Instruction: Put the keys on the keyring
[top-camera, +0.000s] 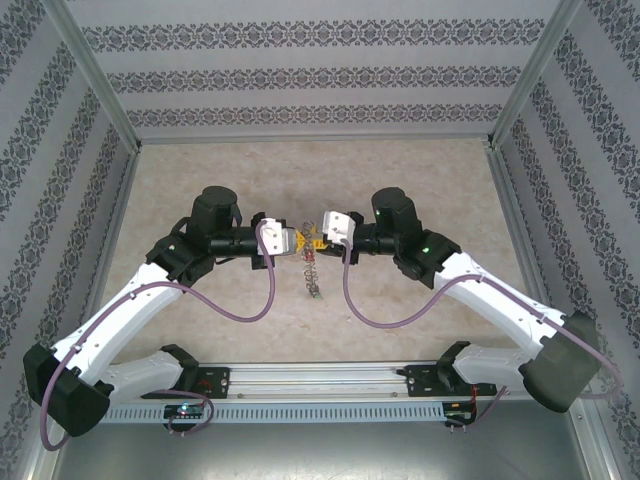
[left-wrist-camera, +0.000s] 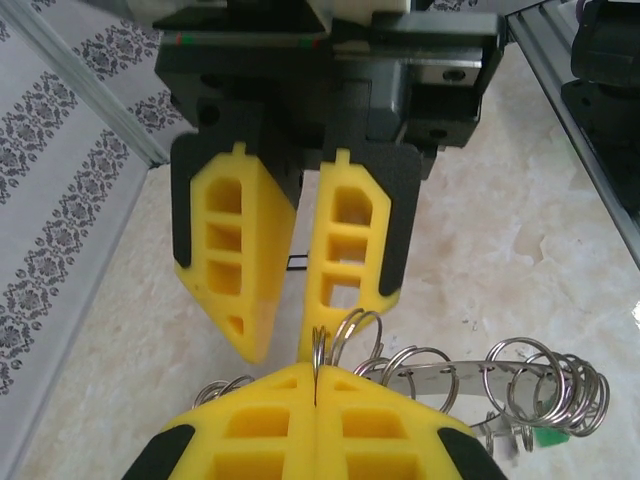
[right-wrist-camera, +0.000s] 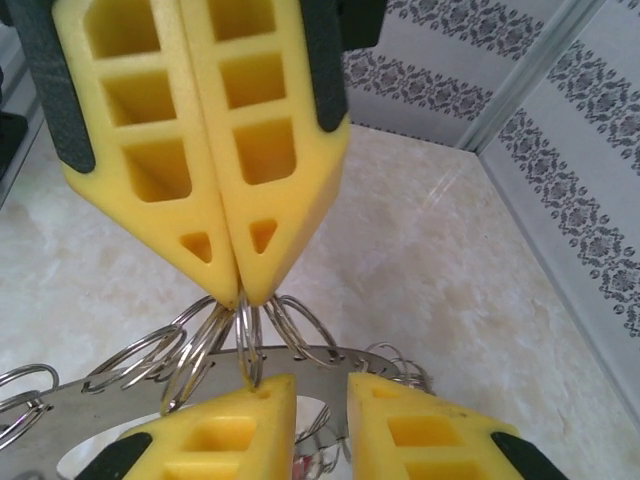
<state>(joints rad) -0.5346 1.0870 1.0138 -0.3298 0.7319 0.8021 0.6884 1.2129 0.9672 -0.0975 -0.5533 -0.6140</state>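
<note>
Progress apparently late: large flat grey metal keyring (right-wrist-camera: 110, 400) fringed with wire loops, hung by one loop pinched in closed left gripper (right-wrist-camera: 245, 292); right gripper (right-wrist-camera: 320, 380) parted beside; keys apparently already threaded.

No text, label, brand, number or sign can be read in any of the views.
</note>
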